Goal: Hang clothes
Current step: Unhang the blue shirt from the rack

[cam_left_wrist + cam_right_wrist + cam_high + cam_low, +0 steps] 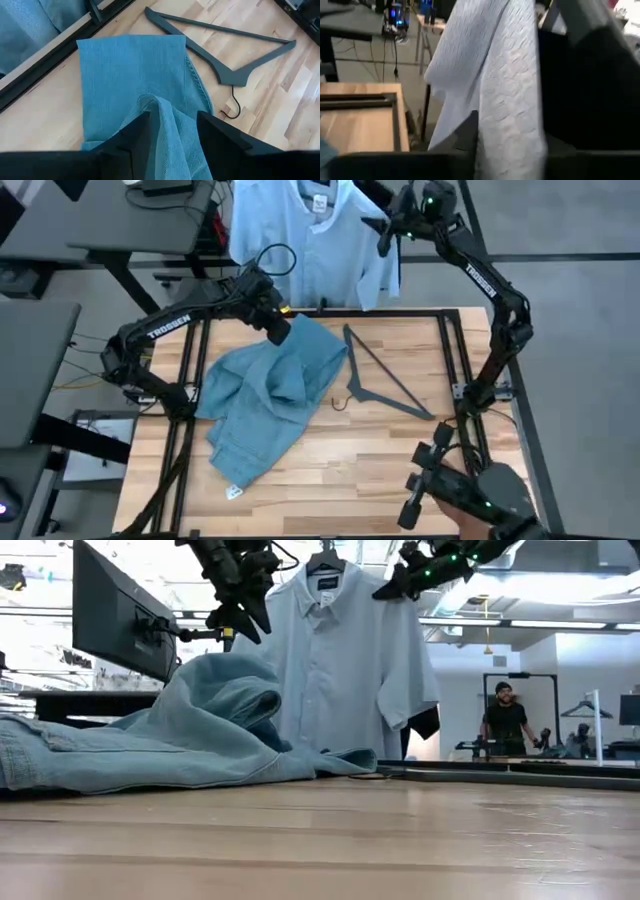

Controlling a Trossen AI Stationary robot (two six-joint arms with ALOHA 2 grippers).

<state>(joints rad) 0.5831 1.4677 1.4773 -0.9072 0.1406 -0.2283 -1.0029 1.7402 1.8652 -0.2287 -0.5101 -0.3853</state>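
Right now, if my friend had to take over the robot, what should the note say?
Left gripper: open and empty, above the jeans.
Right gripper: up at the shoulder of the pale shirt; grip unclear.
Done: pale shirt hangs behind the table.
Left: jeans mostly lie on the wood, beside the empty hanger. A black garment peeks out behind the shirt.

The high view looks straight down on the table [400, 470]. The low view sits at tabletop level, facing the shirt [345, 660] and the room behind. Both share the jeans [270, 395]. The right wrist view seems pressed close against the shirt.
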